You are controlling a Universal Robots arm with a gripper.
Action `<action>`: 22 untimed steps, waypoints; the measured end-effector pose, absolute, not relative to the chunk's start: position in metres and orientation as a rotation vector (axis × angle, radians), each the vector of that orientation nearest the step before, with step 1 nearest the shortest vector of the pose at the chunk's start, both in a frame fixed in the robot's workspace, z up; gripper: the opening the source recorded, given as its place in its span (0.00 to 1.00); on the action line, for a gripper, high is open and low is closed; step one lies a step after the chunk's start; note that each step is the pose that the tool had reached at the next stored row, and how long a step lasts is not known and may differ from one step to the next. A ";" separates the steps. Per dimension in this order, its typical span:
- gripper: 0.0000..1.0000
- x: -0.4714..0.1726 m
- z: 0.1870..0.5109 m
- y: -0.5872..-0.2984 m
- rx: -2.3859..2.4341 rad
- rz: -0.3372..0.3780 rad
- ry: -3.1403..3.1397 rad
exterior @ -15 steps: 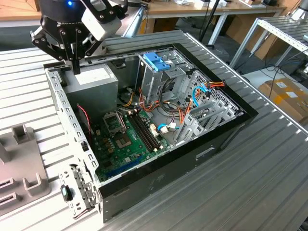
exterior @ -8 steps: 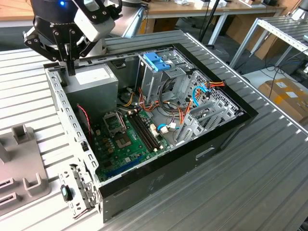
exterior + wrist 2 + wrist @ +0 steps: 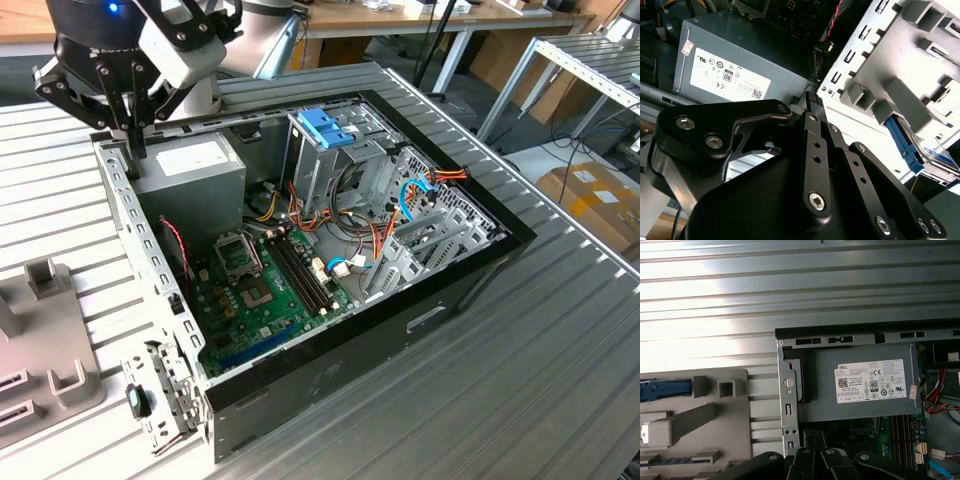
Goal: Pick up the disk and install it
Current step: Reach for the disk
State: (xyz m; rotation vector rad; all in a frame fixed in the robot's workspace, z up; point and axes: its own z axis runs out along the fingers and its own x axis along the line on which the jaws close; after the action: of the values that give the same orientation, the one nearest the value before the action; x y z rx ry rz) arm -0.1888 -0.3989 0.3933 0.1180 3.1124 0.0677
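Claw (image 3: 132, 142) closed, fingers together, gripping nothing; positioned over the corner of the open computer case (image 3: 330, 375) beside the grey power supply (image 3: 195, 165). Disk (image 3: 934, 156), in light-blue carrier, sits in the grey fixture (image 3: 735, 415) on the counter (image 3: 500, 400), just outside the case.

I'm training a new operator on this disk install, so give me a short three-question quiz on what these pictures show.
1. True or false: the claw holds the disk.
2. The white sticker sits on which part? A power supply, B motherboard, C memory sticks.
3. What colour is the bracket atop the drive cage?
Key: 1 false, the disk lies in the grey fixture outside the computer case. 2 A. 3 blue.
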 end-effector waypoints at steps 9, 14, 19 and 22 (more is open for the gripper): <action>0.11 -0.196 0.393 -0.399 0.118 0.068 3.113; 0.11 -0.196 0.393 -0.399 0.118 0.068 3.112; 0.11 -0.196 0.393 -0.399 0.118 0.068 3.112; 0.11 -0.198 0.393 -0.399 0.118 0.068 3.113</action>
State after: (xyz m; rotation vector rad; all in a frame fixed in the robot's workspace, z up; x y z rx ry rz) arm -0.1979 -0.3990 0.3933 0.1180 3.1126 0.0675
